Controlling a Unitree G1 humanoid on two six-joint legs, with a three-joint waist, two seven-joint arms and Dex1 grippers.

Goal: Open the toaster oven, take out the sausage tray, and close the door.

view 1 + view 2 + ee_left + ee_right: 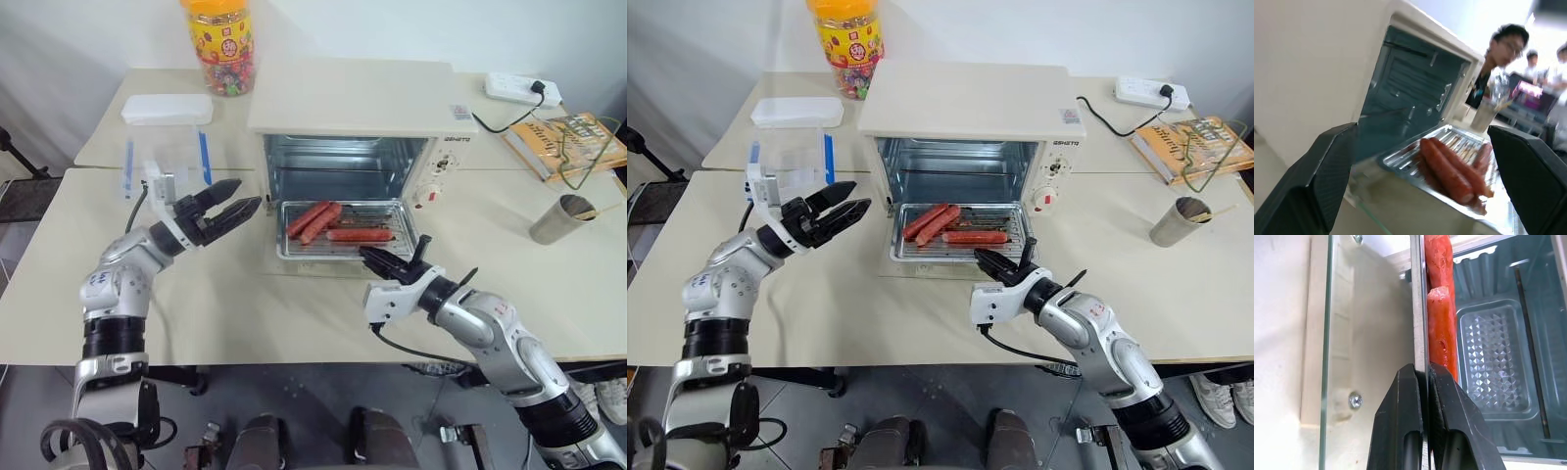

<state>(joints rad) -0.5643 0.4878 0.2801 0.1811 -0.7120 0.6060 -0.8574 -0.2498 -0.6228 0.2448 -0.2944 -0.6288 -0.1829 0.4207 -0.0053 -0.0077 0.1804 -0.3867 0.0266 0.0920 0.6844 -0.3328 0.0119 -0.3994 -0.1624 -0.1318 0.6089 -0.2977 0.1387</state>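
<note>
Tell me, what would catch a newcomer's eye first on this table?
Probably the toaster oven in the middle, its door dropped open, and the sausage tray held above the door with three reddish sausages. The right gripper pinches the tray's near edge, while the left gripper hovers wide open just left of the oven.

Cream table point(245, 313) under toaster oven point(353, 103)

The sausage tray point(348, 230) is held above the door point(294, 266) before the toaster oven point(358, 122).
</note>
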